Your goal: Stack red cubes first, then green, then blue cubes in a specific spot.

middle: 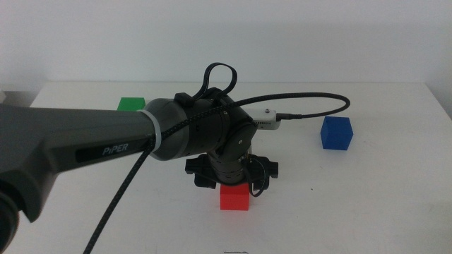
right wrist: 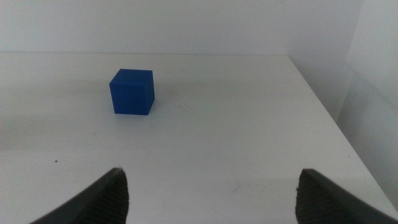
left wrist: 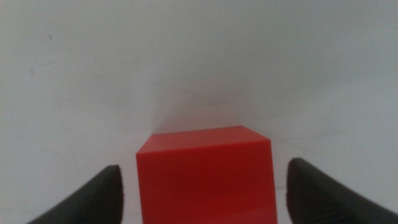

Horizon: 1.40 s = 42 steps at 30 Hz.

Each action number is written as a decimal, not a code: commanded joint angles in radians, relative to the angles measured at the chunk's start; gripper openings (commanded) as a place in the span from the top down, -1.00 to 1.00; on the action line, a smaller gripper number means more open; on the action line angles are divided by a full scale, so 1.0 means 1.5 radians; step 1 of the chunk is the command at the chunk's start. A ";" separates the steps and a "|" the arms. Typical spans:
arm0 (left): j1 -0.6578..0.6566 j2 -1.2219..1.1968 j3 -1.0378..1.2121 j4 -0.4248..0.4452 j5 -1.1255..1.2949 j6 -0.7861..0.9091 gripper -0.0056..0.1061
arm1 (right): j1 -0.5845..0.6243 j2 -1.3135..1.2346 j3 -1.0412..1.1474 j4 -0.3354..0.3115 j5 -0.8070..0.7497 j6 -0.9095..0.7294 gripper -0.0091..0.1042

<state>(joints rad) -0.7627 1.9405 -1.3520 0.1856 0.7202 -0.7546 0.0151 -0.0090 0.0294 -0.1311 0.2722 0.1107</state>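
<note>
On the table [middle: 395, 183]: one red cube [middle: 234, 197], one green cube [middle: 131, 104], one blue cube [middle: 336, 133].

Left arm [middle: 106, 141] extended in from the left, left gripper [left wrist: 205, 186] pointed down, jaws spread wide, right gripper [right wrist: 211, 193] held apart too

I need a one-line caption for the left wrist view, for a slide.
Left hand open, its jaws on either side of the red cube on the white table.
</note>
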 commanded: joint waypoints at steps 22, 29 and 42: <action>0.270 -0.233 -0.085 -0.030 0.147 0.289 -0.78 | 0.003 -0.016 -0.013 -0.009 -0.051 -0.004 -0.82; 0.364 -0.121 -0.195 -0.099 0.158 0.375 -0.78 | 0.003 -0.016 -0.013 -0.009 -0.051 -0.004 -0.82; 0.418 0.136 -0.421 -0.102 0.153 0.405 -0.78 | 0.003 -0.016 -0.013 -0.009 -0.051 -0.004 -0.82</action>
<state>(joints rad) -0.1417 2.1886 -1.9341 0.0417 0.9849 -0.1482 0.0151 -0.0090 0.0294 -0.1311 0.2722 0.1107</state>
